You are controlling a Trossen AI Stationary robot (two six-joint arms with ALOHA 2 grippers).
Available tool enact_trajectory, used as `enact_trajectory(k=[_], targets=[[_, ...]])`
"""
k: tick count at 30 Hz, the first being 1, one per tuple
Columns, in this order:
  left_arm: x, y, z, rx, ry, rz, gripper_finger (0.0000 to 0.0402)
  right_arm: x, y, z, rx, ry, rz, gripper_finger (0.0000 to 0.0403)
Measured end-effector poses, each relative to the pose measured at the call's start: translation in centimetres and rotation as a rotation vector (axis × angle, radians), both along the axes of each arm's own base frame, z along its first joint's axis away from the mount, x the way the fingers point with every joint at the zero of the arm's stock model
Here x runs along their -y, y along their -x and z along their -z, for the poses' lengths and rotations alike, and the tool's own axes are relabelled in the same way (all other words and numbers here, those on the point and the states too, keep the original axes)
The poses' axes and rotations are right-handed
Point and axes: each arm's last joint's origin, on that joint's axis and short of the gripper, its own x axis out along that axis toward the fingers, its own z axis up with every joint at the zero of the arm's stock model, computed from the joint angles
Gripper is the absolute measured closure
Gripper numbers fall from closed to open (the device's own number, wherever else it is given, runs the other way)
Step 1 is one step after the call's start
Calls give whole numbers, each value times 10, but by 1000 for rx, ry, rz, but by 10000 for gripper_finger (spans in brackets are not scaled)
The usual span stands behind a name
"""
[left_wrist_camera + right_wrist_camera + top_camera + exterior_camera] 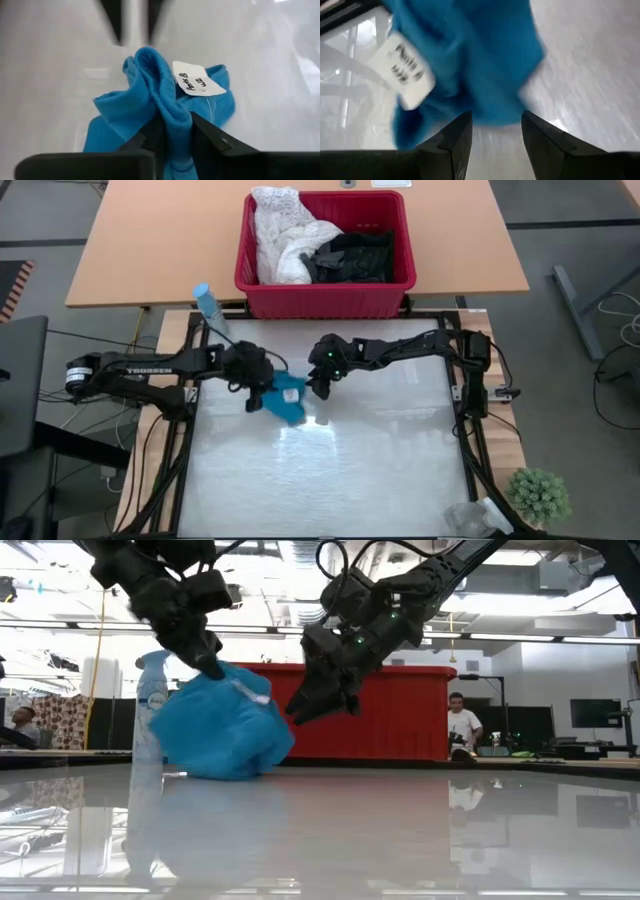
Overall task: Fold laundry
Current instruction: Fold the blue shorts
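Note:
The small teal garment (288,398) is bunched up near the table's middle left, a white tag (197,79) showing on it. My left gripper (262,392) is shut on its top. My right gripper (318,388) stands open just to the garment's right, its fingers (455,137) short of the cloth and apart from it. The rest of the laundry, a white lacy garment (283,235) and black garments (355,255), lies in the red basket (325,300) beyond the table's far edge. My left gripper pinches a raised fold of the teal garment (175,117) between its two fingers, several layers bunched together. The fingers slant down from the table's left. The garment hangs slack below them (215,690), and its lower end (220,768) rests on the table.
A spray bottle (208,308) stands at the table's far left corner, close behind the left arm. A small green plant (540,495) sits off the near right corner. The shiny tabletop (330,480) lies bare toward the near edge. A person (462,725) is in the room behind.

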Motion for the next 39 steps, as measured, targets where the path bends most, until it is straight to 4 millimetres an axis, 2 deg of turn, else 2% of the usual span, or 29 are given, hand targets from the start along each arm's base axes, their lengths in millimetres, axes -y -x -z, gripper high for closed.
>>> enact_trajectory(k=[9,14,19,24,29,34,39], targets=[[33,-5,3,-5,-100,296,280,-4,-1,-1,24,44,-108,209],[47,-5,2,5,-130,389,256,-7,-4,-5,92,-16,-221,209],[63,-4,2,-1,-127,457,238,-15,-5,-5,91,-29,-245,209],[84,3,5,-63,-85,522,242,-31,-7,-5,93,-11,-298,209],[101,12,-4,-162,-31,553,251,-47,-11,-6,117,3,-330,209],[114,20,-5,-249,64,492,267,-59,-17,-1,125,90,-271,209],[124,34,1,-396,123,435,291,-66,-18,0,125,103,-277,209]])
